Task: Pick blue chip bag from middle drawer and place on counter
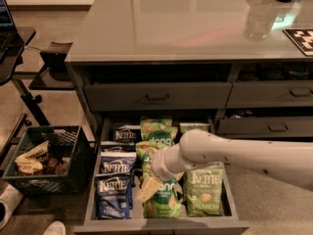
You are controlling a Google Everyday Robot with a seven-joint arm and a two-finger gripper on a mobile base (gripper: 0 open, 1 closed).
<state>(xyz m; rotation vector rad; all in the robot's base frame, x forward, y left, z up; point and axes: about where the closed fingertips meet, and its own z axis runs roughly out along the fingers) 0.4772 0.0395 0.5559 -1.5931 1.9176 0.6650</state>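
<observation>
The middle drawer [161,226] is pulled open below the counter [186,23]. Its left row holds several dark navy Kettle bags; the nearest blue chip bag [112,203] lies at the front left, with another [117,164] behind it. Green "dang" bags [161,199] fill the middle row and pale green Kettle bags [204,195] the right row. My gripper [148,188] hangs from the white arm [230,153] low over the middle row, just to the right of the blue bags. It hides part of the green bags.
A dark crate [46,160] with snacks stands on the floor left of the drawer. Above the open drawer is a shut drawer front with a bar handle [157,98]. A clear cup [259,21] stands on the counter. A shoe [7,202] shows at bottom left.
</observation>
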